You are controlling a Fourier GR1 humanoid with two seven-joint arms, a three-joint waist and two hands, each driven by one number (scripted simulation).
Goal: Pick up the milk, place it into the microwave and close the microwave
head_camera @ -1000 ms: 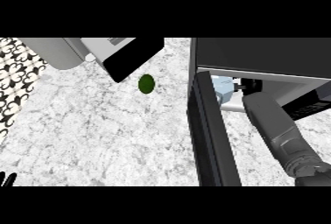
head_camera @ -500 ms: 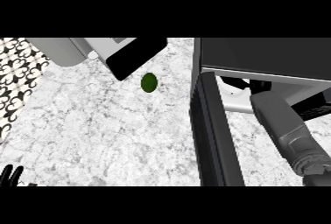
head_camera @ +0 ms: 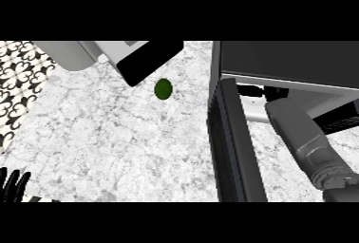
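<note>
The microwave [head_camera: 288, 59] stands at the right rear with its dark door [head_camera: 231, 142] swung open toward me. My right forearm [head_camera: 301, 137] reaches from the right of the door into the opening. Only black bits of my right hand [head_camera: 254, 89] show under the microwave's top edge. The milk is hidden from view; I cannot tell whether the hand holds it. My left hand [head_camera: 12, 184] rests at the lower left edge, fingers straight and pointing up, holding nothing.
A small dark green round object [head_camera: 163, 88] lies on the marble counter [head_camera: 112, 142] left of the door. A grey appliance [head_camera: 67, 54] and a black-and-white slab [head_camera: 148, 59] sit at the rear left. Patterned tiles [head_camera: 17, 80] line the left edge.
The right forearm has pushed deeper into the microwave, and the milk, seen in the hand at the opening a second ago, is now out of sight. The left hand has risen slightly.
</note>
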